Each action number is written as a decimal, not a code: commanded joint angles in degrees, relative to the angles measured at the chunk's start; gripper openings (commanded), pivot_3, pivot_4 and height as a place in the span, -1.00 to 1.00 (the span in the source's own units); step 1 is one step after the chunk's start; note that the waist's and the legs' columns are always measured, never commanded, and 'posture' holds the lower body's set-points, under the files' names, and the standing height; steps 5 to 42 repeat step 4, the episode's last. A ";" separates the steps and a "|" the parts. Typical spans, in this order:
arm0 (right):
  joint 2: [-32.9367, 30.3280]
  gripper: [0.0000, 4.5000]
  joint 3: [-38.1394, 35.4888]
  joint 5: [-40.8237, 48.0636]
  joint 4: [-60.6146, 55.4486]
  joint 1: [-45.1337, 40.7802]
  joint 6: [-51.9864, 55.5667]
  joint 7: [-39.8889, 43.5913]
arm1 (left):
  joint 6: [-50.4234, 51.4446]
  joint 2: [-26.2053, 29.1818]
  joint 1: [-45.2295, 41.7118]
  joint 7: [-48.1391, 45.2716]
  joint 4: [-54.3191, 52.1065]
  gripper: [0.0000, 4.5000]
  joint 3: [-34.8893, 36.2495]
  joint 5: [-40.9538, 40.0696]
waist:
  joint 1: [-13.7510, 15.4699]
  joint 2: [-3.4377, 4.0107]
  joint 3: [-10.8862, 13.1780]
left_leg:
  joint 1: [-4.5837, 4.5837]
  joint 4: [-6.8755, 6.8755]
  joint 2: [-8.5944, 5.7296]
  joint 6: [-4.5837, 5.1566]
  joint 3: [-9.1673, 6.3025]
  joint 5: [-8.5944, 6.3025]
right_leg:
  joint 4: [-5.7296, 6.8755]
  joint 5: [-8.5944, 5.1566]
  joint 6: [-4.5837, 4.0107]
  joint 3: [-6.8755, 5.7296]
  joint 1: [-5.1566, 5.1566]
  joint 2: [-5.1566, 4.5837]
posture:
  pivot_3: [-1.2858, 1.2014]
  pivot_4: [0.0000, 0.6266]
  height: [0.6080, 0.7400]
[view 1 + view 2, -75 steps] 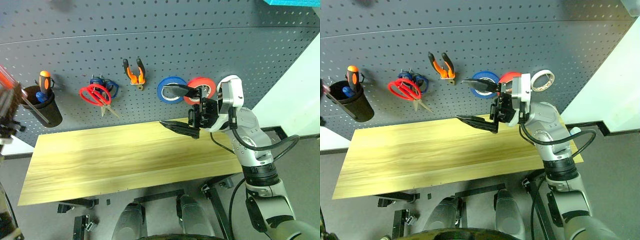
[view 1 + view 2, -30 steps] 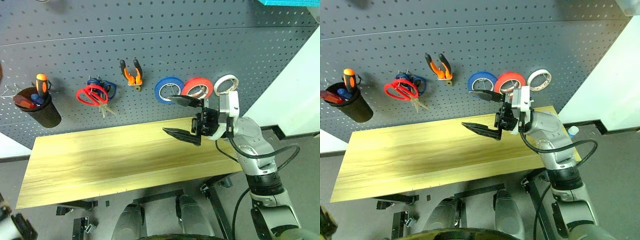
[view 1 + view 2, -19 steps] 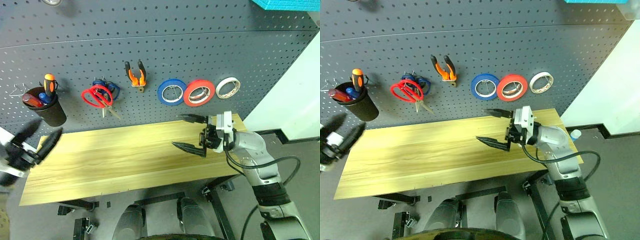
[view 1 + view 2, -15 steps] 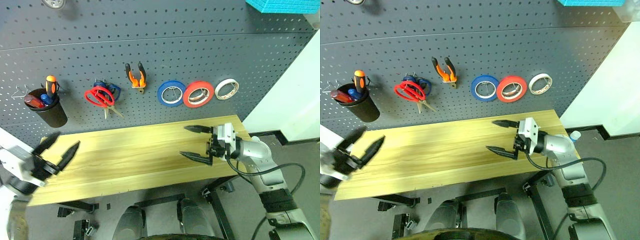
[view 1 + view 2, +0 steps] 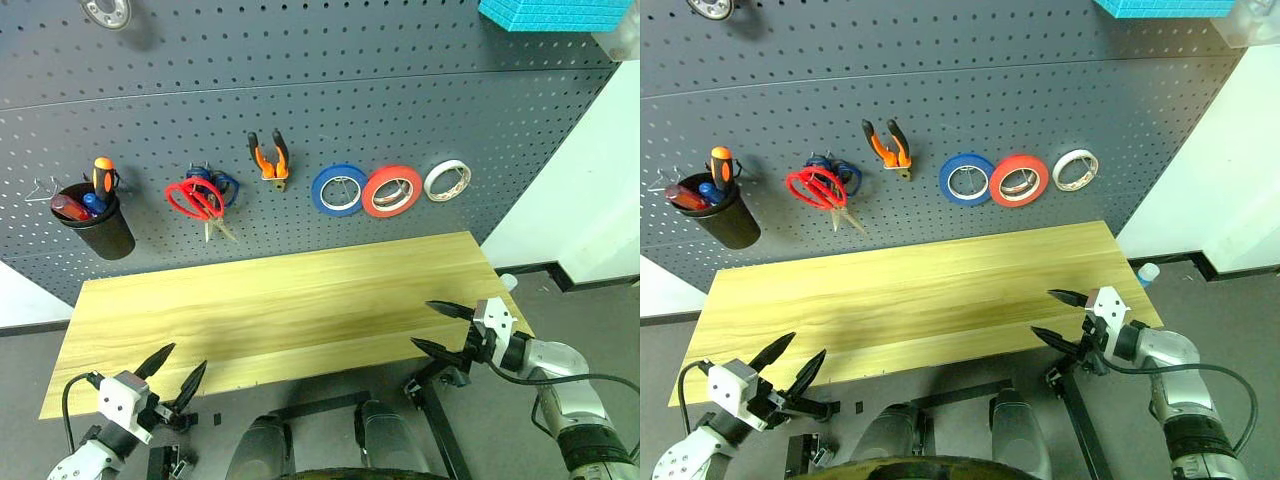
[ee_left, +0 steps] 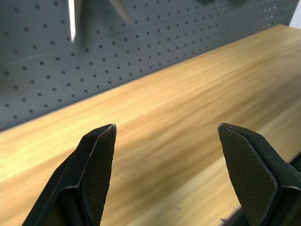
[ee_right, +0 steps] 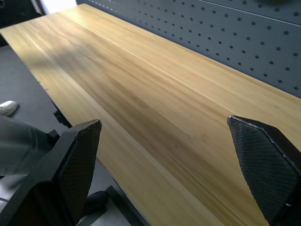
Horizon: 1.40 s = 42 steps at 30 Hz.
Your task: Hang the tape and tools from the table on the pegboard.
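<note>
The left hand (image 5: pixel 165 378) hung open and empty just off the near left corner of the table (image 5: pixel 280 300), and the right hand (image 5: pixel 440 330), its fingers spread wide and holding nothing, stood at the table's near right corner. Both being low and clear of the pegboard (image 5: pixel 300 120) suggested the hanging was finished, since the tabletop carried nothing. Well beyond the table, on the pegboard, the red tape (image 5: pixel 392 191) hung between a blue roll (image 5: pixel 340 190) and a whitish roll (image 5: pixel 447 179); the pliers (image 5: pixel 268 158) and red scissors (image 5: pixel 198 200) hung further left, and the red-handled screwdriver (image 5: pixel 68 207) stood in a black cup (image 5: pixel 100 232).
</note>
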 commanded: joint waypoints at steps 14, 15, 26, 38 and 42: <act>-0.03 1.00 -1.03 -0.34 1.09 -1.87 -2.05 -0.05 | -3.50 0.95 -1.00 1.50 1.96 0.60 -0.93 0.06 | 0.15 0.11 -0.21 | 0.00 -0.06 0.00 0.09 0.03 -0.05 | -0.10 0.01 0.01 0.01 0.06 -0.03 | 0.03 -0.79 1.00; -0.03 1.00 -1.03 -0.34 1.09 -1.87 -2.05 -0.05 | -3.50 0.95 -1.00 1.50 1.96 0.60 -0.93 0.06 | 0.15 0.11 -0.21 | 0.00 -0.06 0.00 0.09 0.03 -0.05 | -0.10 0.01 0.01 0.01 0.06 -0.03 | 0.03 -0.79 1.00; -0.03 1.00 -1.03 -0.34 1.09 -1.87 -2.05 -0.05 | -3.50 0.95 -1.00 1.50 1.96 0.60 -0.93 0.06 | 0.15 0.11 -0.21 | 0.00 -0.06 0.00 0.09 0.03 -0.05 | -0.10 0.01 0.01 0.01 0.06 -0.03 | 0.03 -0.79 1.00; -0.03 1.00 -1.03 -0.34 1.09 -1.87 -2.05 -0.05 | -3.50 0.95 -1.00 1.50 1.96 0.60 -0.93 0.06 | 0.15 0.11 -0.21 | 0.00 -0.06 0.00 0.09 0.03 -0.05 | -0.10 0.01 0.01 0.01 0.06 -0.03 | 0.03 -0.79 1.00; -0.03 1.00 -1.03 -0.34 1.09 -1.87 -2.05 -0.05 | -3.50 0.95 -1.00 1.50 1.96 0.60 -0.93 0.06 | 0.15 0.11 -0.21 | 0.00 -0.06 0.00 0.09 0.03 -0.05 | -0.10 0.01 0.01 0.01 0.06 -0.03 | 0.03 -0.79 1.00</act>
